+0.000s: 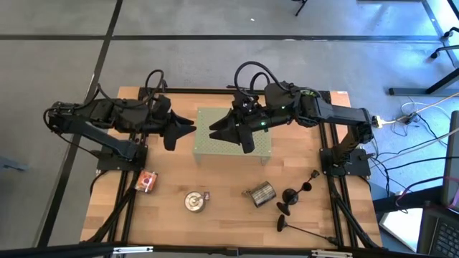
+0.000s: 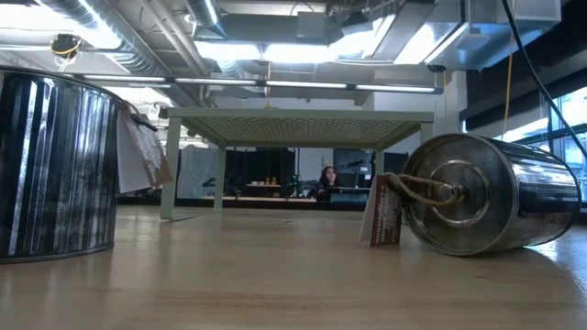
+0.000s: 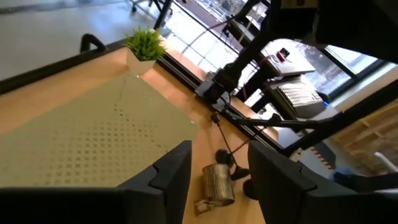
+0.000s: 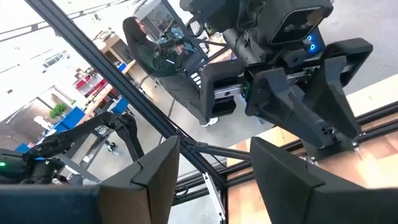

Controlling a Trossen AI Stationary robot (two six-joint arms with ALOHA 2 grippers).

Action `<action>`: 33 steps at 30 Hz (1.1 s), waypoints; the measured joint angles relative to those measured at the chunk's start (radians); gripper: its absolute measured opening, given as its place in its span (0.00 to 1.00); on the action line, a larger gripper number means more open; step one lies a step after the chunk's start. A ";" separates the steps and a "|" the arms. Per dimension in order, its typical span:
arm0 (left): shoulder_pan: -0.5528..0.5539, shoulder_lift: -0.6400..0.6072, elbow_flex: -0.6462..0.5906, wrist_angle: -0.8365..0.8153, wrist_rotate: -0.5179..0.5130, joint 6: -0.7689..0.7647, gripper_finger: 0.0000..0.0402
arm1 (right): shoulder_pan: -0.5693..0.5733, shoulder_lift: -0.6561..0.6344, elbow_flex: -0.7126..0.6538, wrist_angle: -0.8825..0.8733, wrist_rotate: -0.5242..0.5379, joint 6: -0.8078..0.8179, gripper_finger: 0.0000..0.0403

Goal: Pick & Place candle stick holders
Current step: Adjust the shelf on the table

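A: Why do both arms hang over the green perforated stand (image 1: 233, 142) and not over the work?

B: A waiting pose, I judge; the left gripper (image 1: 188, 130) hovers just off the stand's left edge, fingers spread with clear space between them, pinching nothing; the right gripper (image 1: 228, 132) hovers above the stand's top, fingers likewise parted and empty, pointing at its partner.

A: And the candle stick holders (image 1: 294, 193)?

B: Well apart from the stand, toward the front right corner of the table (image 1: 172, 172); two of the three lie tipped on their sides in a loose cluster, black stems splayed, so only one is upright so far.

A: The cans?

B: A ribbed silver can (image 1: 261, 193) lies on its side between stand and holders, nearest the holders; a second tin (image 1: 193, 202) stands in front of the stand, an orange one (image 1: 146, 181) to its front left; clutter to reach around, presumably.
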 joint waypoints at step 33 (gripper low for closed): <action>0.132 0.103 -0.002 -0.323 -0.084 0.048 0.29 | 0.003 0.002 -0.091 -0.017 0.068 -0.067 0.50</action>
